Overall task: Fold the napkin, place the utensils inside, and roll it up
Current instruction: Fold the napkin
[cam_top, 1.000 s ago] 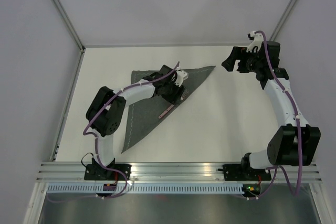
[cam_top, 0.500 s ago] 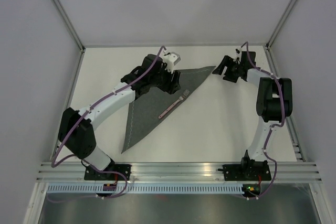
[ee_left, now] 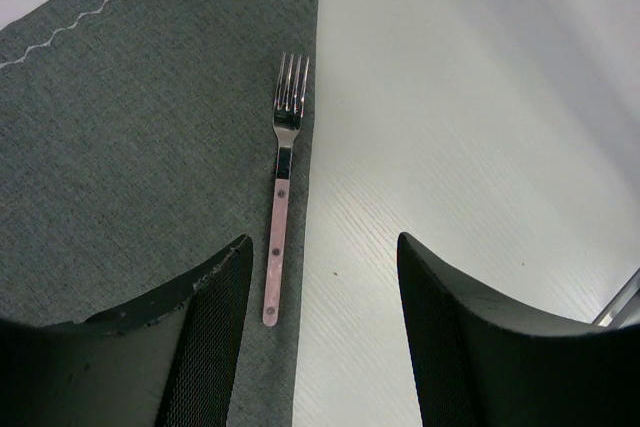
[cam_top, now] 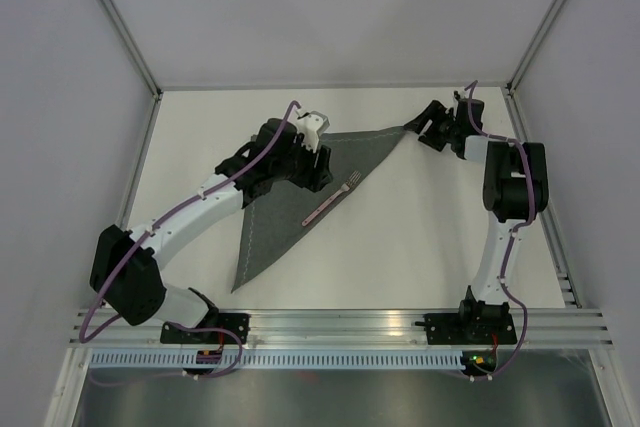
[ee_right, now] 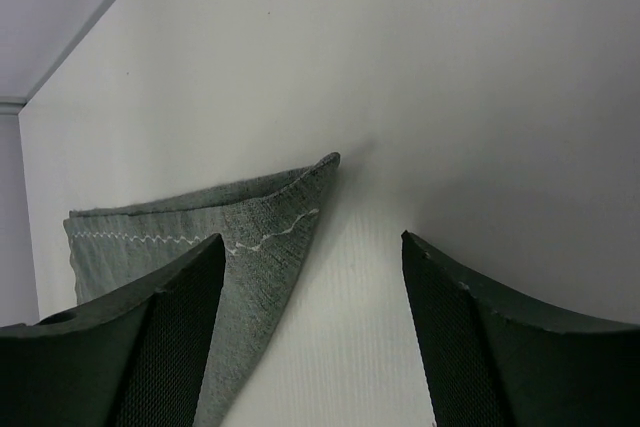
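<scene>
Left gripper (ee_left: 322,247): we saw it drawn back slightly, jaws apart, empty, over the fork (ee_left: 283,187).
Right gripper (ee_right: 312,237): we saw it nearer the napkin (ee_right: 250,237) corner, jaws apart.

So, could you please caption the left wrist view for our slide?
Open left fingers frame a pink-handled fork on the grey napkin.

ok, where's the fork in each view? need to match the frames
Top external: the fork is just left of centre, on the napkin's long diagonal edge, tines toward the far right.
Left wrist: the fork is upper centre, tines up, along the napkin's right edge, ahead of the open left gripper.
Right wrist: not in view; only a napkin corner shows.
Shared landmark: the napkin, seen in all three views.
</scene>
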`<control>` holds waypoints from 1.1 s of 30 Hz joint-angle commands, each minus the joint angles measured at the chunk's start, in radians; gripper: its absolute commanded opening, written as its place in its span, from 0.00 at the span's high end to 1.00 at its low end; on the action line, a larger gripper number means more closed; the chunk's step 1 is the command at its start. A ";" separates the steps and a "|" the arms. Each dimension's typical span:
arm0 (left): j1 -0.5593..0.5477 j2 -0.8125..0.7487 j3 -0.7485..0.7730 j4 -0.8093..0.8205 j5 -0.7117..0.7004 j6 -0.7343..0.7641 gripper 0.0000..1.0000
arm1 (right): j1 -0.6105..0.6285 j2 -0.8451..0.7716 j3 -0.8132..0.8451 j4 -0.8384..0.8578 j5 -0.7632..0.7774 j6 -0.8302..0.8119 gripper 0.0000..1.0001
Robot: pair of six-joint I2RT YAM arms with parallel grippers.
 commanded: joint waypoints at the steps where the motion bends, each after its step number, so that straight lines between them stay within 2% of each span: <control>1: 0.000 -0.039 -0.023 0.040 -0.013 -0.049 0.35 | 0.003 0.069 0.020 0.050 0.035 0.036 0.23; 5: 0.000 -0.039 -0.039 0.048 -0.019 -0.055 0.35 | 0.003 0.108 0.048 0.070 0.023 0.054 0.30; 16: 0.000 -0.023 -0.042 0.066 -0.041 -0.046 0.35 | 0.012 0.149 0.063 0.142 0.009 0.099 0.35; 33: 0.000 -0.001 -0.040 0.088 -0.039 -0.041 0.36 | 0.036 0.148 0.045 0.179 0.009 0.154 0.55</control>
